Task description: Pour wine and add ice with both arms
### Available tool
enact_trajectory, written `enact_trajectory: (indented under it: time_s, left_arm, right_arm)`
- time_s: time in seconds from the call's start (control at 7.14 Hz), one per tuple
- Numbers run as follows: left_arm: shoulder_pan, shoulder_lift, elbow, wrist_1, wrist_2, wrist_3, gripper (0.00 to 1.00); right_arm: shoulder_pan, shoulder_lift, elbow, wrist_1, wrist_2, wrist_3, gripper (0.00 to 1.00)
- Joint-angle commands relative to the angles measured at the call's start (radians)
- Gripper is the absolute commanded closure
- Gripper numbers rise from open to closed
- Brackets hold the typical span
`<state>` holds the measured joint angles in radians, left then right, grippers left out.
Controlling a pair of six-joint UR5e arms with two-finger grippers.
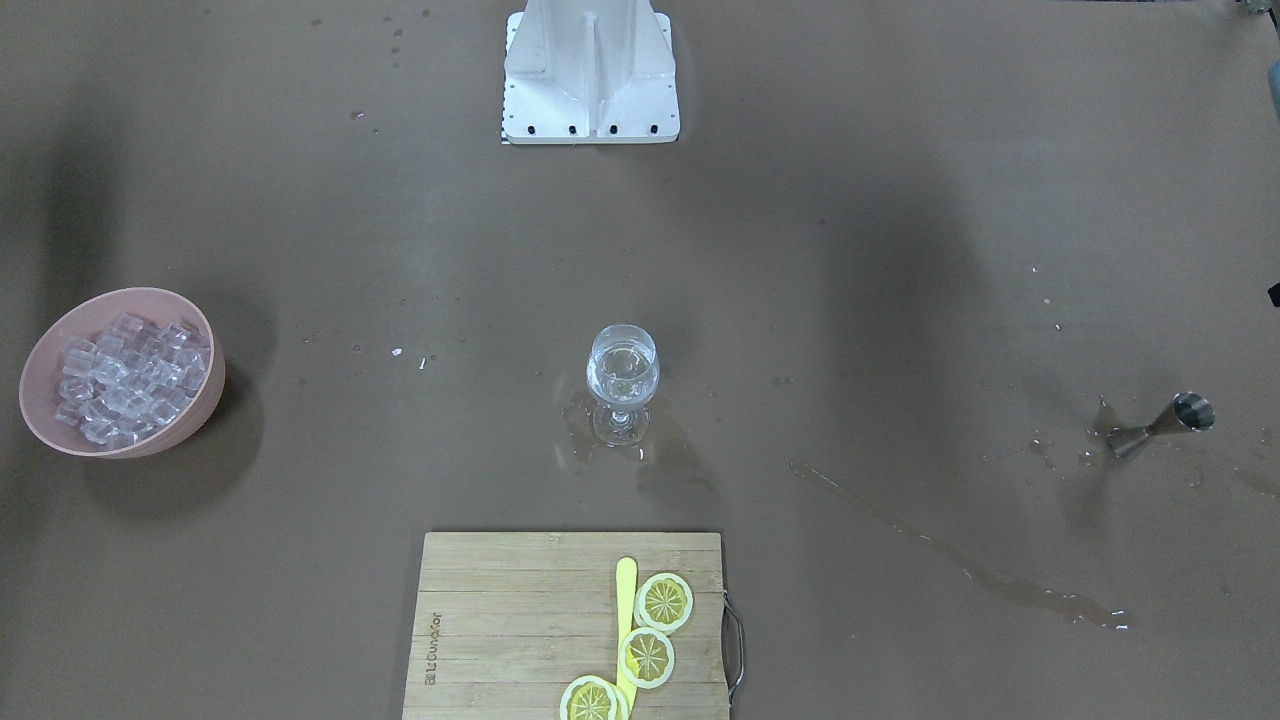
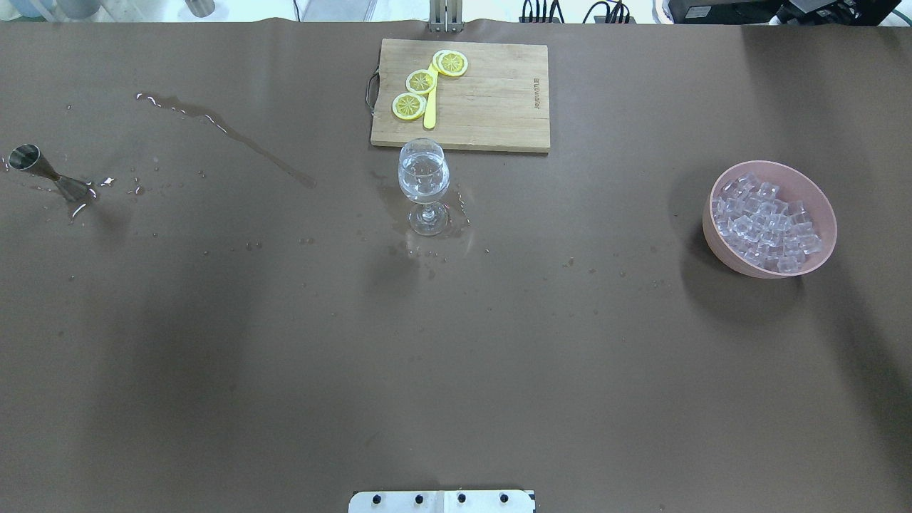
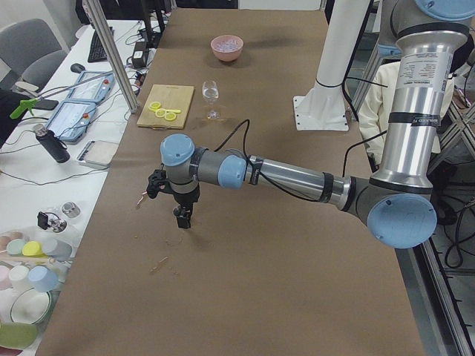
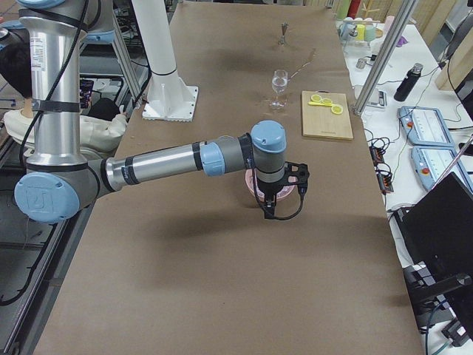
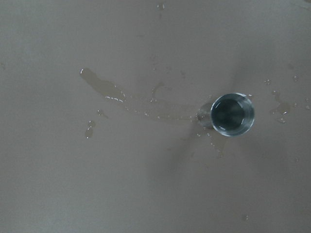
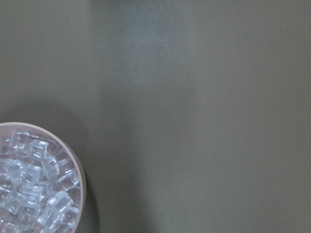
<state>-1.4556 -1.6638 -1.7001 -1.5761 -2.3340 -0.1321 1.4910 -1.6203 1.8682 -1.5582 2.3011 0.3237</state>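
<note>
**Wine poured; ice step pending.**
The wine (image 1: pixel 621 375) sits in the glass (image 1: pixel 622 338) at mid-surface. The jigger (image 1: pixel 1160 425) stands upright, apparently empty, amid spills below the left fingers (image 3: pixel 182 217). The ice (image 1: pixel 128 380) fills the pink bowl (image 1: pixel 210 395), with the right fingers (image 4: pixel 269 208) hanging just beside it. How far either pair is open cannot be told from the side views. The next move likely calls for centring the right fingers over the bowl and gripping one cube.

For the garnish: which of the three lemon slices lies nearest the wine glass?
The lemon slice at the row's end, by the handle of the cutting board; the other two lie farther from the wine glass.
</note>
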Motion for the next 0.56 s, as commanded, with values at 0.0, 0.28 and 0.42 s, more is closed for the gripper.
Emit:
enact_trajectory:
  time_s: [0.0,0.28,0.42]
  left_arm:
    - [-0.002,0.036,-0.010,-0.149,-0.001,-0.070,0.02]
    - [0.000,0.140,0.034,-0.428,0.005,-0.169,0.02]
    - [0.000,0.147,0.086,-0.550,0.007,-0.229,0.02]
  right_arm:
    - [-0.003,0.011,0.002,-0.011,0.006,0.005,0.00]
    - [-0.015,0.098,0.006,-0.118,0.009,0.049,0.00]
    - [-0.041,0.120,0.005,-0.118,0.011,0.116,0.00]
